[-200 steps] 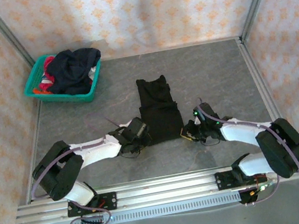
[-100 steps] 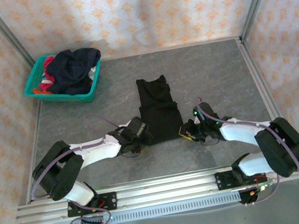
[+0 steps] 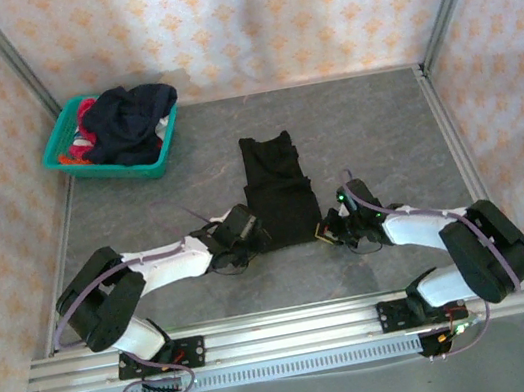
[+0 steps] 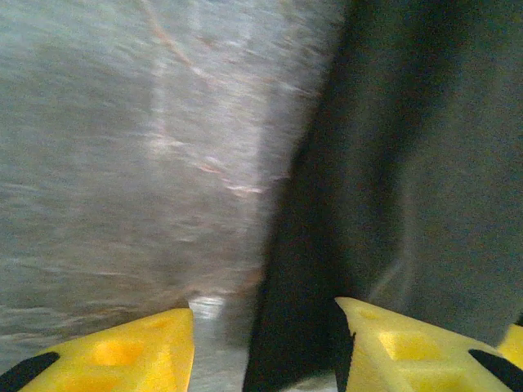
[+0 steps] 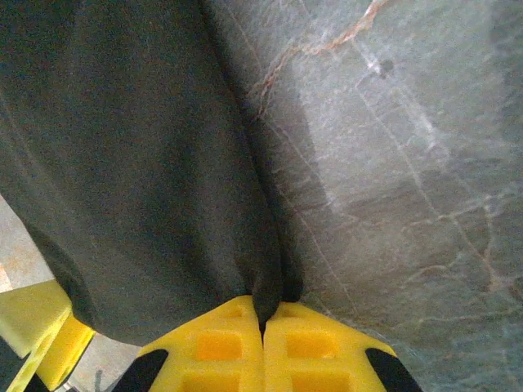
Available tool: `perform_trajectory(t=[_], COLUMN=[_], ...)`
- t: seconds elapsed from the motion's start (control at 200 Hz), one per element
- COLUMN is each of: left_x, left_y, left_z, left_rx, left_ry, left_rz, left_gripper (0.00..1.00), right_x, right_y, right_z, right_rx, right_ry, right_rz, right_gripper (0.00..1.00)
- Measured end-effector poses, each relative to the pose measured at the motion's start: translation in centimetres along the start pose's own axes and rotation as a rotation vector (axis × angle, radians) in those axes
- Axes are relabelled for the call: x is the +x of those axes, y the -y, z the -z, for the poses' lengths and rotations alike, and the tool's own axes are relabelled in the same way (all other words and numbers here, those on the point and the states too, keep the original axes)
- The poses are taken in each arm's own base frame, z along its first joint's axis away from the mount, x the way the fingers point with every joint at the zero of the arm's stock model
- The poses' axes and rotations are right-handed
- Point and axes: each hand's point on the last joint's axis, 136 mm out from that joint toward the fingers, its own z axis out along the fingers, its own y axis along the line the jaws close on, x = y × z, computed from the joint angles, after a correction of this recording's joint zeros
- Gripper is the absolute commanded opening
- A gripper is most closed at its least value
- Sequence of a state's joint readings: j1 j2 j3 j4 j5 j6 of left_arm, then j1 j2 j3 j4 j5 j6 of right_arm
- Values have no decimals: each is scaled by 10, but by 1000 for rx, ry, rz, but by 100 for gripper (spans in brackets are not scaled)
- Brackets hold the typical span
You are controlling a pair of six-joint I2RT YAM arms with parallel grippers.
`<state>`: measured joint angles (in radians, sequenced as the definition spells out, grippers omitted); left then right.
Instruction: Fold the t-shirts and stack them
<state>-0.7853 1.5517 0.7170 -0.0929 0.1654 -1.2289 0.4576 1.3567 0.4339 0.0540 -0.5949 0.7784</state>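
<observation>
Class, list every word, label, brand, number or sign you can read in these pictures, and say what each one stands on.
No readable text in any view.
black t-shirt: no print, tag or label can be made out.
teal basket and the clothes heaped in it: no lettering shows; too small to tell any tags.
walls: repeated orange ornaments, a pattern, not writing.

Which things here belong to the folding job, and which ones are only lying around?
Job: black t-shirt, laid flat; heaped dark and red shirts; left gripper, open at the black shirt's edge; right gripper, shut on that shirt.
Lying about: teal basket holding the heap; grey table.
</observation>
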Motion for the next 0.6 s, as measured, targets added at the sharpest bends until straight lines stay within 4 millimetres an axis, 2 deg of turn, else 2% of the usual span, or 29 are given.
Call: perform_trajectory(t=[0.15, 0.26, 0.515, 0.6], left_x=[16, 15, 15, 14], left_y=[40, 58, 52, 44], left_z=[6, 7, 0, 0], left_rx=[118, 173, 146, 121], left_ry=[-47, -48, -46, -36], left_rz=[-52, -64, -66, -65], left_gripper=[46, 44, 44, 45], right_x=[0, 0, 0, -1], right_y=[0, 0, -1, -2], right_z=[0, 0, 1, 1], right_rx=[0, 0, -3, -5], right_ry=[0, 0, 2, 4], right_rz=[0, 0, 2, 2], right_gripper=[0, 0, 0, 10])
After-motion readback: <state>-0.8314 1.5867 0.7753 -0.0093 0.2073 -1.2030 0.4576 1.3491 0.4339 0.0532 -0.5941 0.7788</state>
